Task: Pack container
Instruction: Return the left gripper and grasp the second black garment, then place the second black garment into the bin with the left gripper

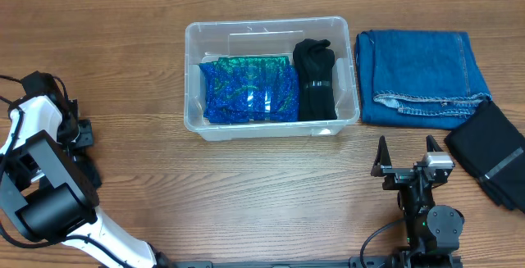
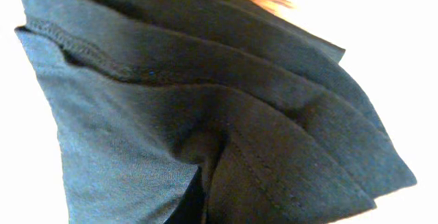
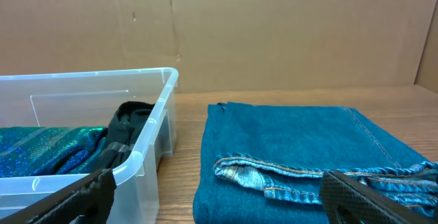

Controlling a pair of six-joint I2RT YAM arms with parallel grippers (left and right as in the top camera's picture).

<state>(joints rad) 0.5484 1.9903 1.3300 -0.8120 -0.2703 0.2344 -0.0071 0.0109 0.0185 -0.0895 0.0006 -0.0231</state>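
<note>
The clear container stands at the table's back middle. It holds a shiny blue-green cloth on the left and a black garment on the right. Folded jeans lie right of it. My right gripper is open and empty in front of the jeans, with the container to its left. My left gripper is at the far left. A dark grey garment fills its wrist view and hides the fingers; the folds gather at the jaws.
A black folded garment with a grey stripe lies at the right edge, in front of the jeans. A cardboard wall stands behind the table. The left arm's body takes up the front left corner.
</note>
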